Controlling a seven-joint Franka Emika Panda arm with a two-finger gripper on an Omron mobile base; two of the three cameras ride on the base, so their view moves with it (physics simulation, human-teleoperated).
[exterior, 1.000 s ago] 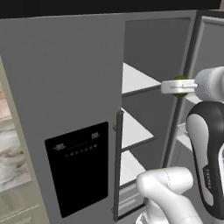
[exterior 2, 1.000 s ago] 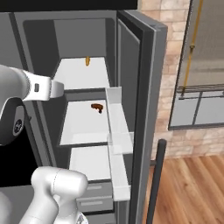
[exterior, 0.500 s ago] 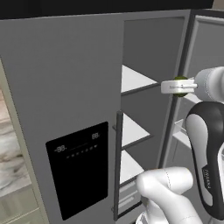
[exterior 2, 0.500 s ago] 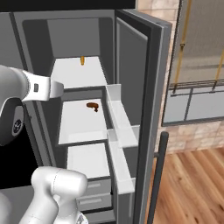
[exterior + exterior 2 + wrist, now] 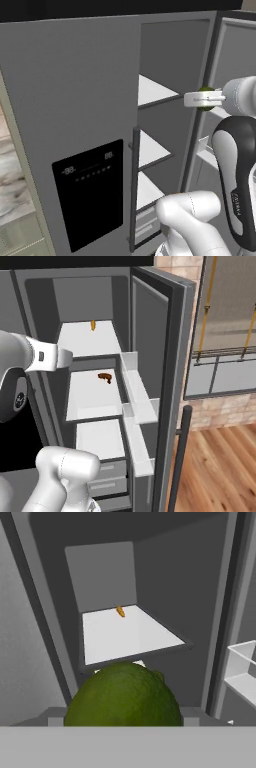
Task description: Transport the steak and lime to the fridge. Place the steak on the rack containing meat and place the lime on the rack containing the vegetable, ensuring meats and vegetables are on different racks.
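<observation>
A dark-grey fridge (image 5: 75, 90) carries a black dispenser panel (image 5: 90, 192) with pale markings, and its open side shows white shelves (image 5: 92, 338). The lime (image 5: 124, 696) is mottled yellow-green. A small orange vegetable (image 5: 93, 325) marks the top shelf; the steak (image 5: 105, 377) below is reddish-brown. Beyond the door lie tan brick (image 5: 220, 411) and warm brown wood flooring (image 5: 220, 466).

Only semi-readable text: fridge (image 5: 75, 100) dispenser panel (image 5: 90, 192) shows pale digits near its top, looks like "88" twice, too blurry to confirm. Nothing else legible.
</observation>
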